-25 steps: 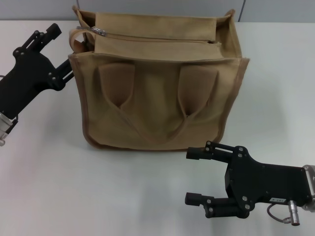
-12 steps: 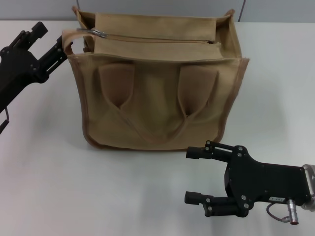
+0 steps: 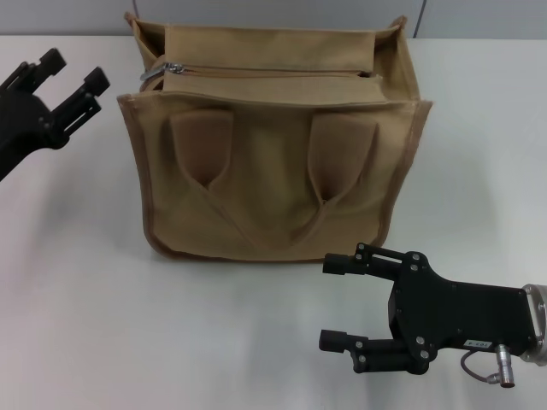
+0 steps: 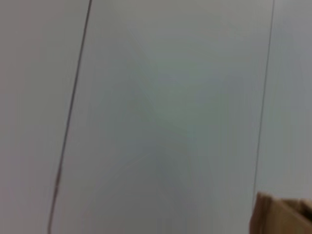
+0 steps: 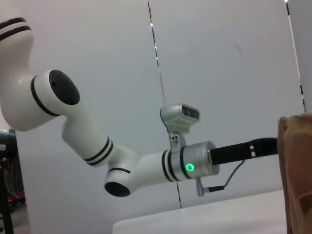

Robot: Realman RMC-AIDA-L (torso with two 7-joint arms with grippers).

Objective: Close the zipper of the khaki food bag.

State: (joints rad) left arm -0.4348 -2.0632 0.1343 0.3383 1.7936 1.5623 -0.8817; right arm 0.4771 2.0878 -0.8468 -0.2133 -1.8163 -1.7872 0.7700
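Zipper (image 3: 265, 72) reads closed along bag (image 3: 278, 171) top, pull tab (image 3: 171, 68) at left end. My left gripper (image 3: 70, 75) has backed off, fingers released; right gripper (image 3: 346, 303) idles in front, fingers apart.

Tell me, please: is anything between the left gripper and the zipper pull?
Nothing visible. The left gripper, open, is left of the bag, and only bare table lies between it and the pull at the zipper's left end.

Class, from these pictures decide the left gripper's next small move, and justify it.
Probably back in toward the zipper pull: the left gripper hangs open beside the khaki food bag, holding nothing, with the pull at the bag's near end. The right gripper rests open in front.
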